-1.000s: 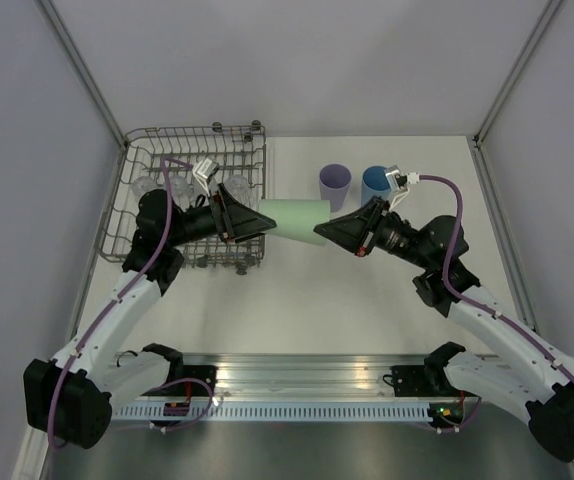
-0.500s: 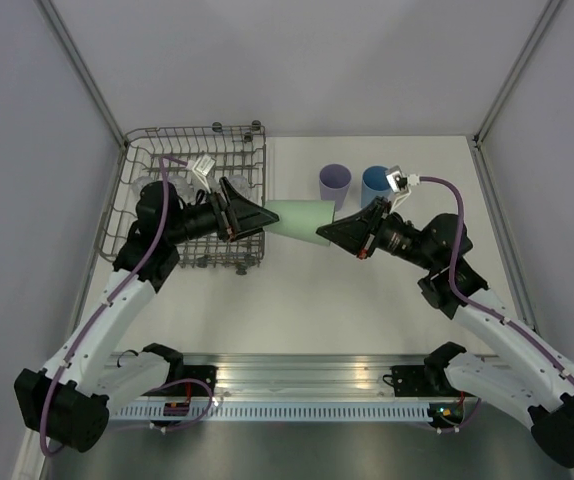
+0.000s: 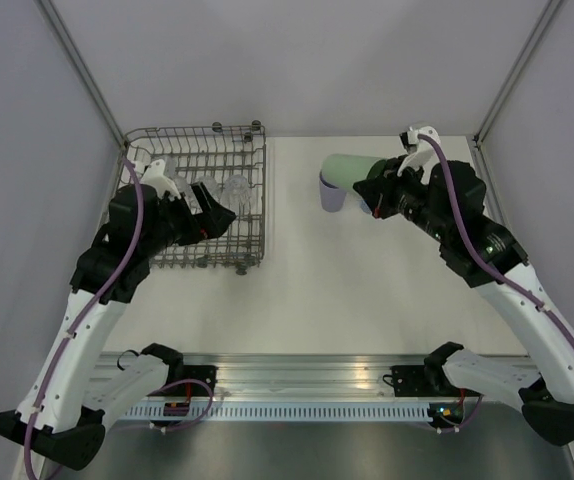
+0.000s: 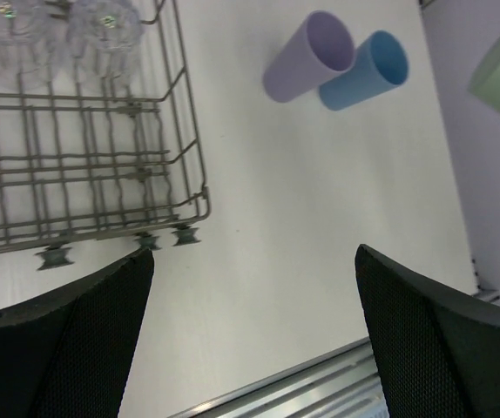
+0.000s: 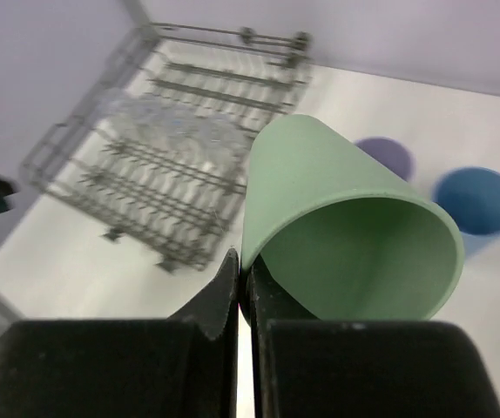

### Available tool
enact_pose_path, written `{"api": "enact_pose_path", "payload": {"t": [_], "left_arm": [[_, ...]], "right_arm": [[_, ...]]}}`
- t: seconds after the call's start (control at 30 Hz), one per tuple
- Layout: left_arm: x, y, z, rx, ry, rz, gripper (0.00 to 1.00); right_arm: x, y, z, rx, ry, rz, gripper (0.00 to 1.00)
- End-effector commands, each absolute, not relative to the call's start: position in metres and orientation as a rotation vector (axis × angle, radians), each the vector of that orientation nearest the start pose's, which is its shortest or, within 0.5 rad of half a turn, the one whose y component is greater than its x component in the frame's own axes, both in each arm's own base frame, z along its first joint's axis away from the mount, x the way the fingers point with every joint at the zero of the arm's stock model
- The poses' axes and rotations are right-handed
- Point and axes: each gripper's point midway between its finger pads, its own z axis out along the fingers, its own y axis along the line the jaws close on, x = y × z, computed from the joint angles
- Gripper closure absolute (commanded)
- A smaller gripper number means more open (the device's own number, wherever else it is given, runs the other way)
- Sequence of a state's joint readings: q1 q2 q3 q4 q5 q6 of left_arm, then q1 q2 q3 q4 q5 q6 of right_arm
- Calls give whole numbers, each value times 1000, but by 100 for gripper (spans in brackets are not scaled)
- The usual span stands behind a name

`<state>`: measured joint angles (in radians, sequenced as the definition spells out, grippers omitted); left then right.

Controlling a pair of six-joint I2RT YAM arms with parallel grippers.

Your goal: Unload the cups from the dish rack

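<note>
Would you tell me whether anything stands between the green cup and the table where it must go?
The lilac cup and blue cup stand on the table just below the green cup in the right end effector; table beside them looks free.

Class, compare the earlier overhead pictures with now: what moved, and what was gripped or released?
The left pincer let go of the green cup, opened and drew back over the dish rack. The right pincer, shut on the cup's rim, carried it to the far right, by the lilac cup and blue cup. Those two, the rack and its clear cups stayed put.
</note>
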<state>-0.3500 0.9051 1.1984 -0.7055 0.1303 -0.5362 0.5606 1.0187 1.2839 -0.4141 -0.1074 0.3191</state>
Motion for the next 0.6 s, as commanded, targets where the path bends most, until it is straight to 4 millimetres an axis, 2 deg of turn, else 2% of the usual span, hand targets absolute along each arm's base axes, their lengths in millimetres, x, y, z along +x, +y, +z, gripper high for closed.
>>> {"api": "enact_pose_path", "payload": {"t": [0.0, 0.07, 0.1, 0.13, 0.17, 0.2, 0.23, 0.27, 0.3, 0.33, 0.4, 0.43, 0.47, 0.5, 0.53, 0.57], "left_arm": [[249, -104, 291, -75, 2112, -429, 0], [246, -99, 282, -55, 2128, -390, 0], [246, -95, 279, -55, 2130, -366, 0], [244, -92, 272, -36, 2147, -335, 0], [243, -87, 271, -37, 2146, -307, 0], [244, -77, 267, -62, 2146, -241, 0], [244, -71, 261, -65, 2155, -200, 0], [243, -62, 260, -84, 2145, -153, 0], [242, -59, 253, -83, 2156, -124, 0], [242, -55, 249, -91, 2159, -103, 0], [242, -50, 241, -105, 2161, -68, 0], [242, -49, 237, -109, 2161, -64, 0], [243, -50, 234, -113, 2160, -68, 0], [242, -53, 231, -105, 2155, -94, 0], [241, -56, 230, -99, 2151, -114, 0], [241, -59, 229, -93, 2146, -136, 0]], "right_arm": [[298, 146, 361, -212, 1912, 263, 100], [312, 128, 349, -180, 1979, 127, 100], [319, 115, 360, -137, 1968, 67, 100], [330, 112, 349, -128, 2014, 23, 100], [336, 95, 344, -91, 2050, -35, 100], [342, 89, 352, -75, 2047, -37, 100], [353, 86, 342, -67, 2086, -60, 100], [360, 72, 346, -26, 2091, -77, 100], [365, 69, 344, -21, 2107, -74, 100], [375, 66, 330, -21, 2158, -93, 100], [388, 55, 330, 5, 2180, -104, 100], [400, 59, 312, -10, 2234, -94, 100], [402, 52, 303, 0, 2279, -103, 100], [409, 51, 304, 4, 2285, -101, 100], [417, 51, 287, -4, 2336, -107, 100], [422, 43, 284, 16, 2352, -120, 99]]}}
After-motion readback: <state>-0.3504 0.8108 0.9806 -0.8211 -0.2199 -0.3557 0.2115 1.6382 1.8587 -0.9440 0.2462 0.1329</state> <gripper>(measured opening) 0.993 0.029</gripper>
